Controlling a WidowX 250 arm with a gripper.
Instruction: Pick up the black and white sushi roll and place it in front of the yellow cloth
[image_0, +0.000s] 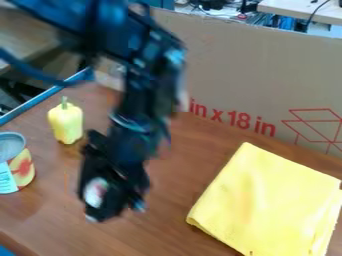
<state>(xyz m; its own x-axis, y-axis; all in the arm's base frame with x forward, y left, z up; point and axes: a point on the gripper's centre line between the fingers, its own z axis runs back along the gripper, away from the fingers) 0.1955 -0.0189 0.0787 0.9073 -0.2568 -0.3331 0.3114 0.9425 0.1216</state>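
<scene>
looks like a lab or workshop: cluttered benches (307, 9), loose cables (319, 14), cardboard partition (234, 65).

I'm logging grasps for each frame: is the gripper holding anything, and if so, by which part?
Whether the gripper holds anything cannot be told. The yellow pepper, the can and the yellow cloth are all apart from it.

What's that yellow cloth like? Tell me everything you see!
The yellow cloth lies flat on the brown wooden-looking table, on the picture's right side. It's folded into a rough square, with layers showing along its edge. It looks soft and smooth, with faint creases and a small dark spot near the bottom. The gripper isn't touching it.
</scene>
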